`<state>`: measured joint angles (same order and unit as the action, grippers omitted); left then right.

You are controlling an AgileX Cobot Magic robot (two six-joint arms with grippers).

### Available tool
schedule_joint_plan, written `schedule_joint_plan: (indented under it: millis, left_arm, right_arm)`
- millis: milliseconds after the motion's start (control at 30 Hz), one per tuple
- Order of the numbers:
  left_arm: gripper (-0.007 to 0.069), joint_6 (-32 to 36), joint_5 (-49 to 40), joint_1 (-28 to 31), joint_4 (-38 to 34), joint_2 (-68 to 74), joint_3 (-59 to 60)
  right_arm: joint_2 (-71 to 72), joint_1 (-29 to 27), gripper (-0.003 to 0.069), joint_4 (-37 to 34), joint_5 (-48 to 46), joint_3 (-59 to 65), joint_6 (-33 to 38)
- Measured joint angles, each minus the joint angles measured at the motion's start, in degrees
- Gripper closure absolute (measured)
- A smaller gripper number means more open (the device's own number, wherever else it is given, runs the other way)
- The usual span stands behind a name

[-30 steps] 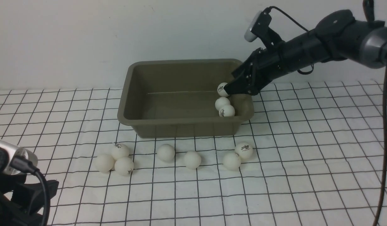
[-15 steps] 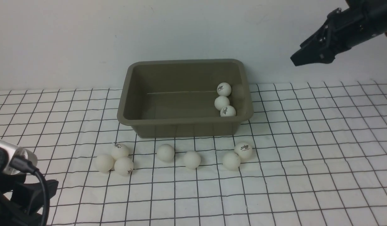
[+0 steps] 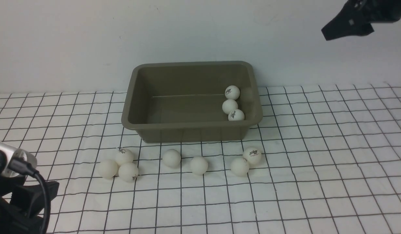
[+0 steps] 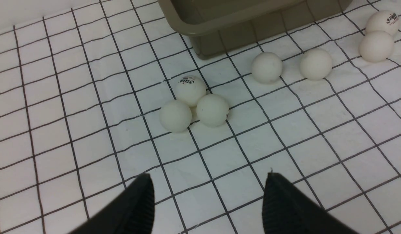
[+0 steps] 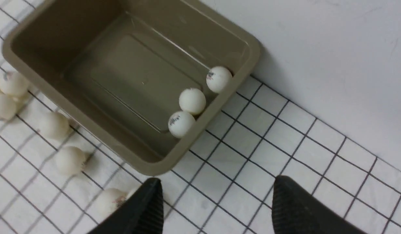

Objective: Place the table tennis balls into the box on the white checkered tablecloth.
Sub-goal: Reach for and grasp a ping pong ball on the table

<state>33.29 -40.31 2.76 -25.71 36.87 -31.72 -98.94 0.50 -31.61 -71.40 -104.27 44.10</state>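
Observation:
The olive-grey box [image 3: 148, 125] stands on the white checkered tablecloth [image 3: 317, 162] and holds three table tennis balls [image 3: 232, 92] against its right wall; they also show in the right wrist view [image 5: 192, 101]. Several more balls lie on the cloth in front of the box, a cluster of three at the left [image 3: 124, 157], also seen in the left wrist view [image 4: 190, 91]. My right gripper [image 5: 216, 185] is open and empty, raised high at the upper right [image 3: 327, 34]. My left gripper [image 4: 208, 182] is open and empty, low at the near left, short of the cluster.
A plain white wall [image 3: 90, 39] rises right behind the box. The cloth runs to the near edge and both sides. The left arm's body and cable [image 3: 25, 195] fill the near left corner.
My right gripper let go of a ball in the box, then rose up and to the right, away from the box. The third ball now rests inside. The left arm barely moved.

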Motion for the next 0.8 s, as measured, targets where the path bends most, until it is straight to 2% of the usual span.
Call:
schedule_joint_plan:
  millis: [200, 467, 533, 633, 800]
  left_arm:
    - [0.0220, 0.00, 0.00, 0.00, 0.00, 0.00, 0.00]
    - [0.0220, 0.00, 0.00, 0.00, 0.00, 0.00, 0.00]
    - [0.0220, 0.00, 0.00, 0.00, 0.00, 0.00, 0.00]
    - [0.0220, 0.00, 0.00, 0.00, 0.00, 0.00, 0.00]
    - [0.0220, 0.00, -0.05, 0.00, 0.00, 0.00, 0.00]
  right_arm:
    - [7.17, 7.99, 0.0248, 0.66, -0.05, 8.42, -12.06]
    - [7.59, 14.72, 0.0248, 4.81, 0.86, 20.54, -13.28]
    - [7.59, 16.51, 0.0248, 5.47, 4.07, 25.27, -13.11]
    - [7.59, 17.99, 0.0248, 5.74, 15.44, 33.52, -12.97]
    - [5.24, 17.99, 0.0248, 4.84, 24.13, 37.08, -12.84]
